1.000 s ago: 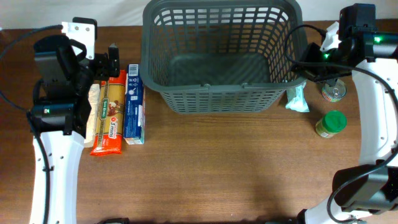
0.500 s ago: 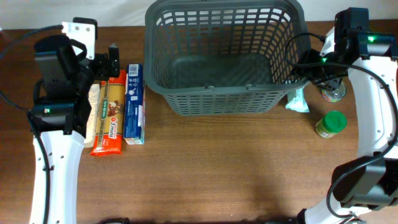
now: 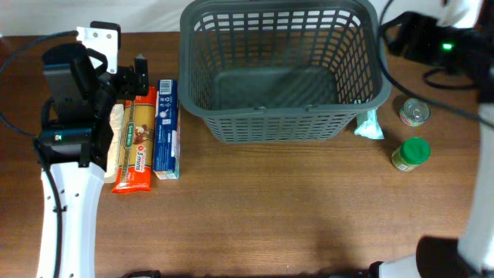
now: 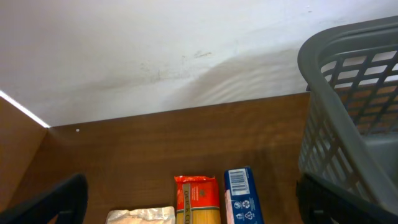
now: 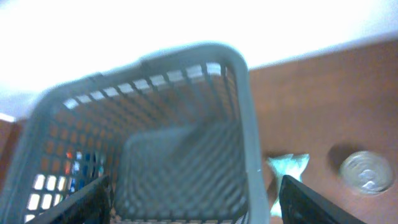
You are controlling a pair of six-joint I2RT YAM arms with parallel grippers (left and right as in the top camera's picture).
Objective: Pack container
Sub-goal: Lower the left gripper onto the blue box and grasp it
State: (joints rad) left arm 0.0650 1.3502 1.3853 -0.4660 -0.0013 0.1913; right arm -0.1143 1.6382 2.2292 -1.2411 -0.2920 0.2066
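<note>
The container, a large dark grey basket (image 3: 282, 112) with lattice sides, stands empty at the back middle of the table. My right gripper (image 5: 196, 186) hovers open high above its right half, looking down past the rim (image 5: 241, 106), with nothing between its fingers. In the overhead view the right arm (image 3: 423, 37) is a blurred dark shape beside the basket's right corner. My left gripper (image 4: 189, 183) is wide open over the far ends of the packs to the left of the basket and holds nothing. It also shows as the left gripper (image 3: 136, 77) from overhead.
Left of the basket lie a white packet (image 3: 116, 139), a red-orange spaghetti pack (image 3: 137, 143) and a blue box (image 3: 166, 127), side by side. Right of the basket lie a teal packet (image 3: 370, 123), a tin can (image 3: 414, 113) and a green-lidded jar (image 3: 411, 153).
My right gripper has opened and risen away from the basket's right rim. The basket has shifted slightly to the right. The left arm has not moved.
</note>
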